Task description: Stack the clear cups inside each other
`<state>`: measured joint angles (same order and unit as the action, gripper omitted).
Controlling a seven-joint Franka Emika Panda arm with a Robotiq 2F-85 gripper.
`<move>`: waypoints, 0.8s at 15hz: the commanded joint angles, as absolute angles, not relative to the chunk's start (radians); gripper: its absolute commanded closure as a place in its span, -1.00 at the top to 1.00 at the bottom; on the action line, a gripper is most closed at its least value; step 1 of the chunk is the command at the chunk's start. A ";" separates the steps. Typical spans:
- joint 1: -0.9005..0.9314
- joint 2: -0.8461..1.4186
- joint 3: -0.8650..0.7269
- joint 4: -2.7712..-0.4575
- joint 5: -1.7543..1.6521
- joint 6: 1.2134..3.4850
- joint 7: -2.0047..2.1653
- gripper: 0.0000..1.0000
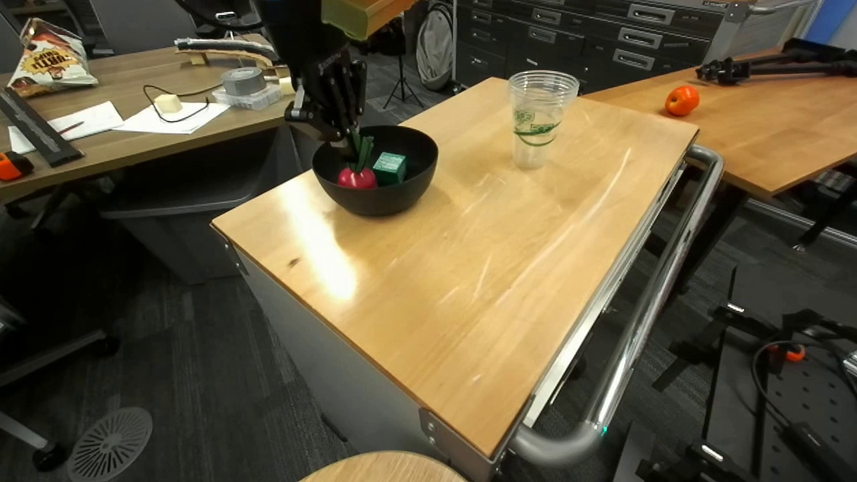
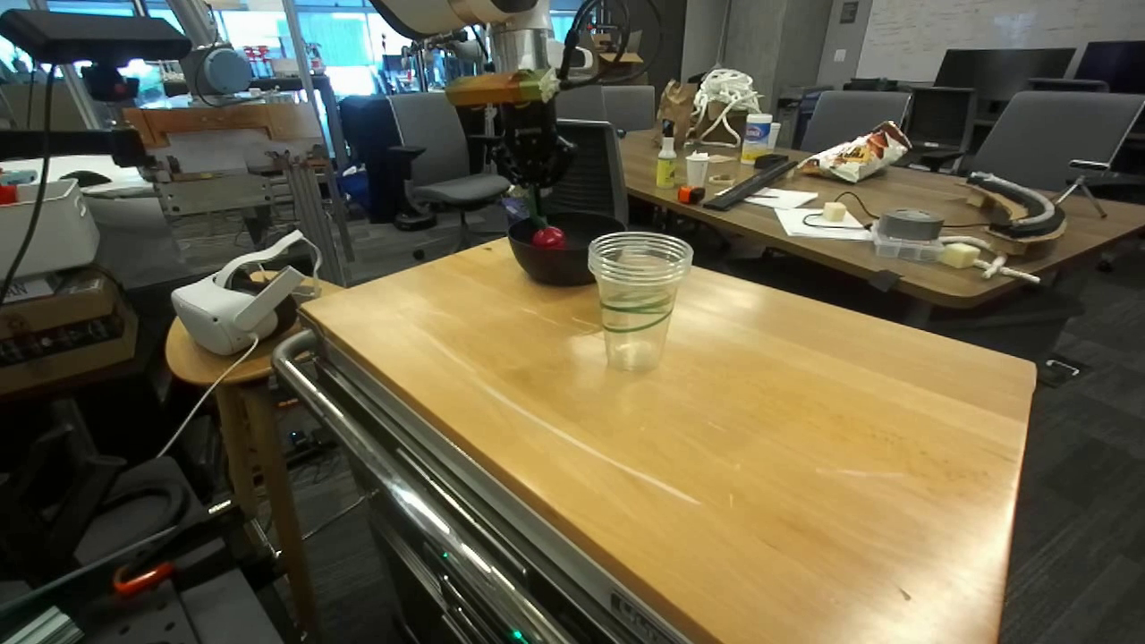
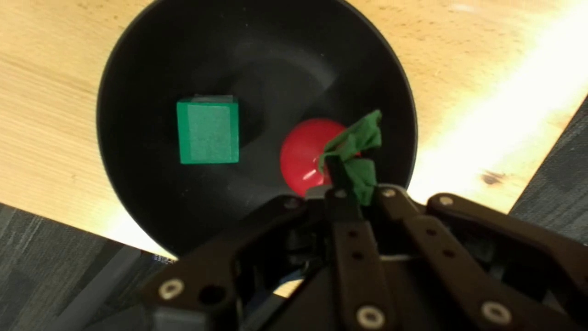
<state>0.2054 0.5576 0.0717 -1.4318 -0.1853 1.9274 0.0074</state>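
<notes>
The stacking looks finished: the clear cups (image 2: 639,313) stand nested one inside another in a single upright stack, rims up, on the wooden bench (image 2: 805,429), apart from the black bowl (image 1: 388,204). No clear cup shows outside that stack in any view, so, as far as can be judged, nothing of the task itself is left. The fingers (image 3: 344,207) are at the bowl, not the cups; they are drawn almost together, and in the wrist view the green leaves (image 3: 367,133) of a red radish (image 3: 298,149) look pinched between them. Whether the radish's weight is off the bowl cannot be told. Going by the task sentence, handling it lies outside the stacking job. Counting up: one stack, in which the layered rims suggest three cups, though the see-through plastic makes the exact number hard to read; one black bowl; one red radish, within the bowl; one green block (image 3: 209,133), also in the bowl, apart from the radish. Away from the bench, there is one white headset (image 2: 224,313) in an exterior view and one orange-red fruit (image 1: 682,100) in an exterior view.
</notes>
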 commanded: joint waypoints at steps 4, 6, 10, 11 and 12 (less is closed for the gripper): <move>0.198 0.544 0.095 -1.409 -0.147 1.888 -0.046 -0.98; 0.209 0.514 0.097 -1.418 -0.163 1.901 -0.043 -0.98; 0.224 0.448 0.117 -1.420 -0.175 1.904 -0.072 -0.98; 0.222 0.437 0.129 -1.418 -0.162 1.896 -0.096 -0.98; 0.218 0.426 0.145 -1.418 -0.146 1.883 -0.132 -0.98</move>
